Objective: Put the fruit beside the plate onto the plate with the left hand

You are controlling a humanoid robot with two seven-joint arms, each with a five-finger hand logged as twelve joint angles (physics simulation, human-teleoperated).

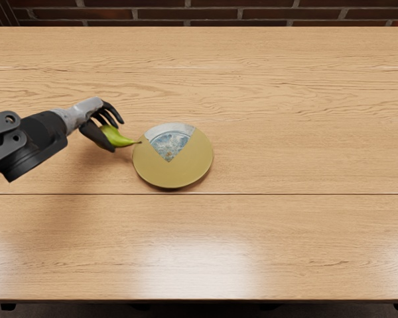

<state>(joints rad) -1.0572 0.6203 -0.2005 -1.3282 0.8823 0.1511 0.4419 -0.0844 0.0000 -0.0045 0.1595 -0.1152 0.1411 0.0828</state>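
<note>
Wrapped snug round the thick end of the green-yellow pear (119, 139) with dark fingers (113, 114), thumb tucked underneath. So, holding it, not spread wide. Hard to say whether lifted or resting on the worktop (285, 218). Pointing the thin tip toward 3 o'clock, right up against the rim of the plate (179, 171) at roughly its 9 o'clock; touching or just short, can't tell. Not on the plate yet, anyway. Moving outward: left hand (95, 123) on a grey and black arm, reaching in from the 9 o'clock edge. Beyond that, a round mustard plate with a blue-white wedge up at its 12 o'clock, sitting on pale wood. Brick wall (199, 12) along the 12 o'clock edge.
</note>
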